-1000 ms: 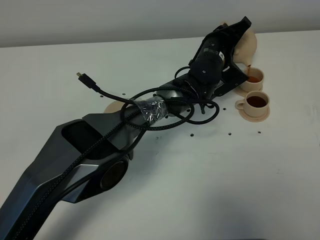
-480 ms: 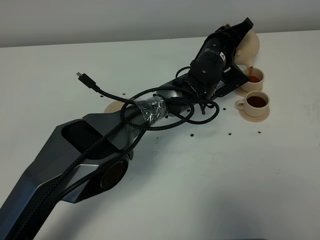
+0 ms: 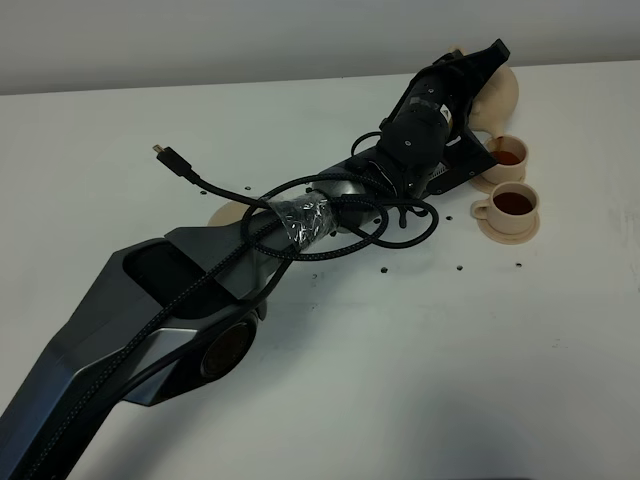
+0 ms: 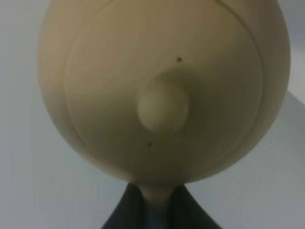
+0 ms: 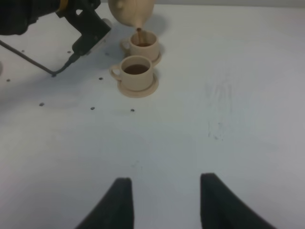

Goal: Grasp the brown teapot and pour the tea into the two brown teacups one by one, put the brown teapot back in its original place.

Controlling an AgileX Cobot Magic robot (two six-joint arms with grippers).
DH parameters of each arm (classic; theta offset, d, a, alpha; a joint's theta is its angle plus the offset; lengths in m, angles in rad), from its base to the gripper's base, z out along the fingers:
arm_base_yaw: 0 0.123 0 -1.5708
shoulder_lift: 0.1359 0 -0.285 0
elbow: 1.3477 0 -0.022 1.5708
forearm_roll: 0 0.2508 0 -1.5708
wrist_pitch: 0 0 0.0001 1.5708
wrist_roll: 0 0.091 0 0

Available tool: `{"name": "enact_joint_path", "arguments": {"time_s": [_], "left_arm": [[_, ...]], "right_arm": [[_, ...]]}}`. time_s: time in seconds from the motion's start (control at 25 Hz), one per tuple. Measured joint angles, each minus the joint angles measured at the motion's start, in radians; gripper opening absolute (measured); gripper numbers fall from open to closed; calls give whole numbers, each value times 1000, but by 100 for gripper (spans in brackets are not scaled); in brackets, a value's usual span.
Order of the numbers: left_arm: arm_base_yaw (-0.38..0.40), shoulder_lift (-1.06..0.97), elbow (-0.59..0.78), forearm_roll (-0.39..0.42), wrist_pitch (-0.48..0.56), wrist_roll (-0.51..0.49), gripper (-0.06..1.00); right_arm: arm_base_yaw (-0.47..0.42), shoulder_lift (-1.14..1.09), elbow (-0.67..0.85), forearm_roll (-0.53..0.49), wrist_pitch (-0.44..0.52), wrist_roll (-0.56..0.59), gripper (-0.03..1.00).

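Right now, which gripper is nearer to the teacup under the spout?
Left. The left gripper holds the brown teapot tilted over that teacup; the right gripper hangs open, well away from it.

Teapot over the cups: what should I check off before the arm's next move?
1. Grip: left jaws shut on teapot handle: ok.
2. Aim: spout over far cup, tea falling into it: ok.
3. Tea in near cup: ok.
4. Fill: far cup full enough: cannot tell.
5. Return spot: big saucer free: cannot tell, arm hides most of it.
6. Clearance: right jaws open, apart from cups: ok.
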Motion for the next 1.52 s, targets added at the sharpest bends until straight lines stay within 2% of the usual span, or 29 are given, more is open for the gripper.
{"name": "enact_joint_path", "arguments": {"time_s": [1.52], "left_arm": [[0,0,-31,1,-7,27,13]], "right_arm": [[0,0,0,0,0,0,33]]}}
